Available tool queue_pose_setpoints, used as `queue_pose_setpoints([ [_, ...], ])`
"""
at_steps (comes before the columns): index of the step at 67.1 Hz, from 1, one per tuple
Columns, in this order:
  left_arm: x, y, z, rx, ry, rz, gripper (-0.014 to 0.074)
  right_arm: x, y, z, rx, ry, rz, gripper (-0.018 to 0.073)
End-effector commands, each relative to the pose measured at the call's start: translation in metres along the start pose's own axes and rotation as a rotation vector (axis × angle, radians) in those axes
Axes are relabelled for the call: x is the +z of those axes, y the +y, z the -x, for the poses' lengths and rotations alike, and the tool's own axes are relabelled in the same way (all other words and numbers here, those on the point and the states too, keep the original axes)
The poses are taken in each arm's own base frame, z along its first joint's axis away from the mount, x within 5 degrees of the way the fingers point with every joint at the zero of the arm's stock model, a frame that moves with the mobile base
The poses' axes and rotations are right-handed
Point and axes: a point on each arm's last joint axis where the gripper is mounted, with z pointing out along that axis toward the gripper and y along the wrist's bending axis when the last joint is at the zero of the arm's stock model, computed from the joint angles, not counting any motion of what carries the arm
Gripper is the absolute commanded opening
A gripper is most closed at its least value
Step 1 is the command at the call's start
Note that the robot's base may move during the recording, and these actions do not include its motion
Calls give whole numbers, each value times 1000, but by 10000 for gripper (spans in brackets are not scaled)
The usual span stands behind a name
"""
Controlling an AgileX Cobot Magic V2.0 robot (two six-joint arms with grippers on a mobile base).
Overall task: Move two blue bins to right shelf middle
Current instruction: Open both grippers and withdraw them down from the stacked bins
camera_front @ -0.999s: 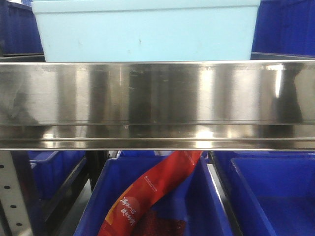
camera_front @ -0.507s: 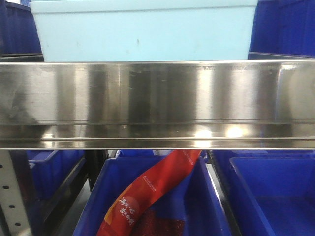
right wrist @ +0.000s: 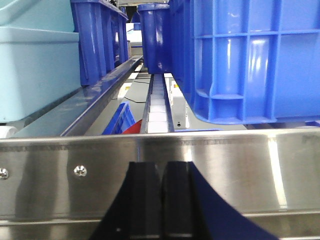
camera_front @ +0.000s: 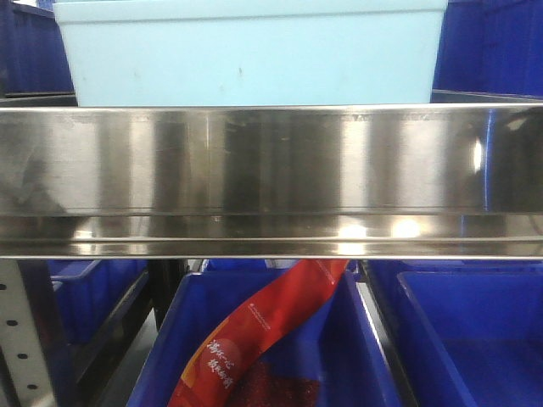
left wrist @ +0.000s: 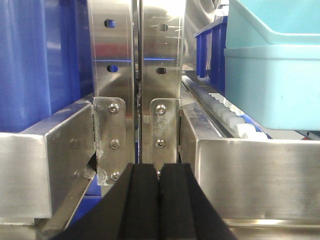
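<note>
Steel right shelf (camera_front: 271, 161) rail w/ pale blue bin (camera_front: 254, 51) on top; both grippers' jaws pressed together, empty, facing rails.

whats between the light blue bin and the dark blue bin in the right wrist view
In the right wrist view, between the light blue bin and dark blue bin run a steel lane rail and a white roller track.

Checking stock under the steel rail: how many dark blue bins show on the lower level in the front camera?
3. One at center holding a red packet, one at right, one partly visible at left behind the upright. More may be hidden behind the rail.
</note>
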Motion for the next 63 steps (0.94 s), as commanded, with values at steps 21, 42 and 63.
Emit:
queue_pose_setpoints([
  [21, -1, 0, 2, -1, -26, 1, -111, 0, 0, 3, -3, -44, -7, -162],
  [42, -1, 0, 2, -1, -26, 1, -111, 0, 0, 3, -3, -44, -7, -162],
  [63, -1, 0, 2, -1, -26, 1, -111, 0, 0, 3, -3, -44, -7, -162],
])
